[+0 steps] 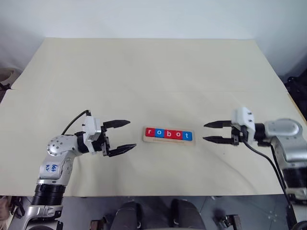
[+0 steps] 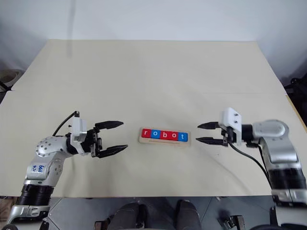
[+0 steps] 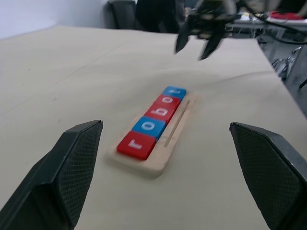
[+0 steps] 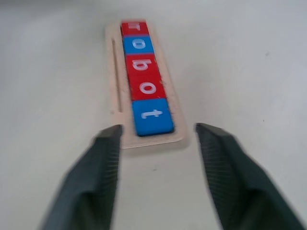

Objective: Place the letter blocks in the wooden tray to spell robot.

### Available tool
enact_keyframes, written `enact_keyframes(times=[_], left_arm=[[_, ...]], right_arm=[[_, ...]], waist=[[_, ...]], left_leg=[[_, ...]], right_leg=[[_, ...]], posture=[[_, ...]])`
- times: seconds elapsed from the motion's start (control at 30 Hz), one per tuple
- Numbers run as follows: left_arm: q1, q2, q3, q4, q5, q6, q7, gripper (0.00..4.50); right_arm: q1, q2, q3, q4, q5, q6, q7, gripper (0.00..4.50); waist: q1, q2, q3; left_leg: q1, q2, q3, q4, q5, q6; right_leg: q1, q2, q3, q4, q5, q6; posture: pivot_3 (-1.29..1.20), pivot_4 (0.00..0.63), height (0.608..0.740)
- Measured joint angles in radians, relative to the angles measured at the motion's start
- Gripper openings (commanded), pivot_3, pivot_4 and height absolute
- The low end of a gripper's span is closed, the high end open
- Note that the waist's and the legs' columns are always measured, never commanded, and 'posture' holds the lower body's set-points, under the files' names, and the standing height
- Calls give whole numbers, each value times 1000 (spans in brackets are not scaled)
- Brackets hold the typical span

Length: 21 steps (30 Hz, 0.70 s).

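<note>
You have all five letter blocks (image 1: 169, 134) seated in the wooden tray (image 1: 169, 140) spelling robot, so both the left gripper (image 1: 123, 135) and right gripper (image 1: 210, 132) flank it on the bench (image 1: 153, 76), jaws spread, holding nothing.

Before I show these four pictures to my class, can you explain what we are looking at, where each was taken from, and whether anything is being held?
This is a two-armed robot at a table. The two wide pictures come from cameras in its head, looking down. The two close ones come from cameras on its wrists. Each arm ends in a two-fingered claw: the left gripper and the right gripper. Both are open and hold nothing. Between them lies the wooden tray, carrying five red and blue letter blocks that spell robot.
</note>
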Motion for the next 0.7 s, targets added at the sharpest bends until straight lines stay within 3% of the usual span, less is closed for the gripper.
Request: enact_keyframes(times=[0.07,0.1,0.2,0.7], left_arm=[[-3,14,3,22,5,-12,-10,4500],[-2,25,11,28,7,-14,-11,4500],[0,55,30,51,21,-13,6,4500],[-14,69,53,69,42,-17,33,4500]], right_arm=[[62,-8,-40,-47,21,8,-17,4326],[123,-10,-67,-97,42,25,-33,4466],[221,14,-102,-160,80,55,-83,4466],[297,62,-110,-242,118,45,-175,4466]], waist=[[-1,0,0],[0,0,0],[1,0,0],[1,0,0]], left_leg=[[1,0,0,0,0,0],[1,1,-1,-1,0,0],[1,0,-1,-1,0,0],[2,0,-1,-1,0,0]], right_leg=[[0,0,0,0,0,0],[0,0,0,0,0,0],[0,0,1,0,0,0],[0,0,2,1,0,0]], posture=[[0,150,740],[0,150,740],[0,150,740],[0,150,740]])
